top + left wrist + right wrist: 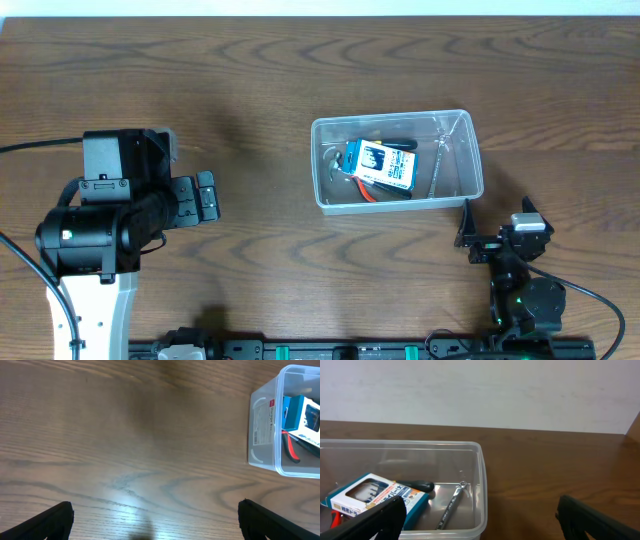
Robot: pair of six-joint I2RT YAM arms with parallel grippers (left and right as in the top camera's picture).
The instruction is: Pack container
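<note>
Judging the container (400, 203) fully packed: left pincer (155, 507) and right pincer (481, 504) both gaping, empty, so retreat clear of its rim.

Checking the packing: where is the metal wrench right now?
Overhead, the wrench lies inside the container, at its right end, just right of the blue box.

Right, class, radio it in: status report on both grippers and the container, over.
Left gripper open, empty. Right gripper open, empty, beside container. Container holds blue box, wrench. Nothing in the way.
</note>
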